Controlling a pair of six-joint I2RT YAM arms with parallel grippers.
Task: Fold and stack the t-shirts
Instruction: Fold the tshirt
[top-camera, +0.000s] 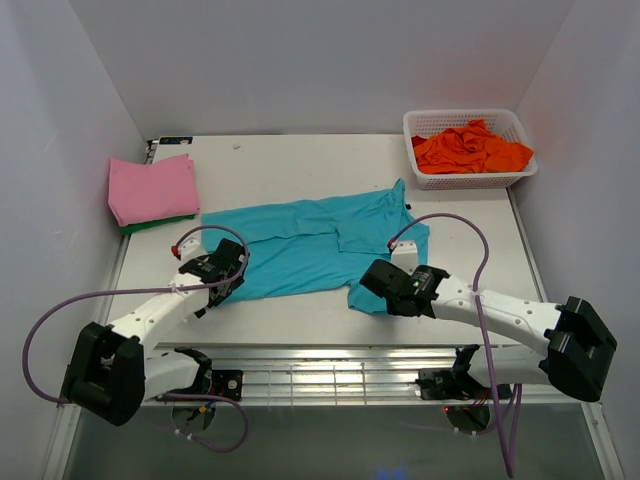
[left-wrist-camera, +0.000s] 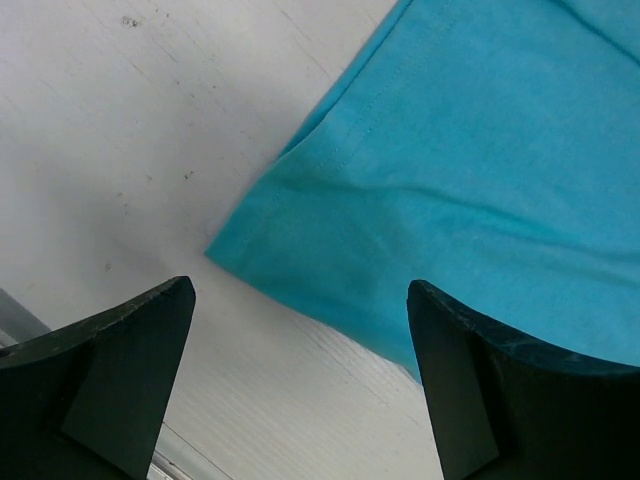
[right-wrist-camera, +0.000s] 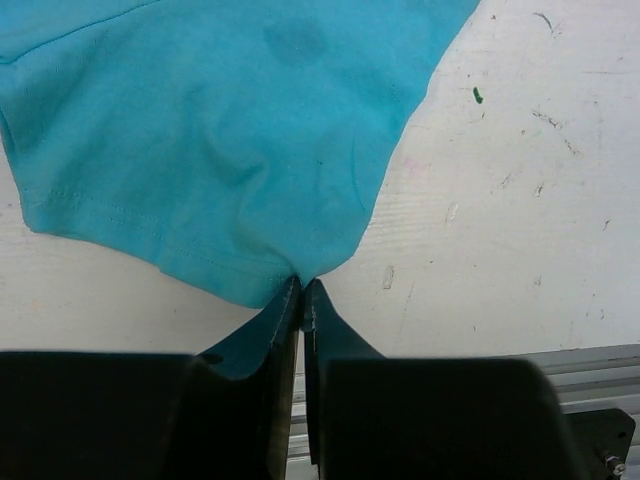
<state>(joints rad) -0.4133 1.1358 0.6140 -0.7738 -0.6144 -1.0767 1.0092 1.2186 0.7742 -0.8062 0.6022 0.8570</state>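
1. Teal-turquoise soft cloth t-shirt (top-camera: 310, 245) lies spread across the middle of the white worktop (top-camera: 300, 160), its length running left to right, flat but rumpled with long creases.
2. One short sleeve sticks out toward the far side, and part of the cloth on the right is folded over itself.
3. Seen by the right wrist camera, the shirt's edge shows a double-stitched hem and a faint darker patch in the fabric.
4. The right claw (right-wrist-camera: 302, 290) is pinched tight on a corner of that hem at the shirt's near right end, and the cloth puckers into the closed fingers.
5. The left claw (left-wrist-camera: 300, 300) stands spread wide above the shirt's near left corner. That corner lies between its two dark fingers; whether they touch the cloth cannot be told.
6. A pink folded t-shirt (top-camera: 152, 188) rests on a green t-shirt (top-camera: 155, 224) at the far left of the worktop, apart from the teal one.
7. Crumpled orange t-shirts (top-camera: 470, 150) fill the white plastic lattice basket (top-camera: 470, 182) at the far right corner.
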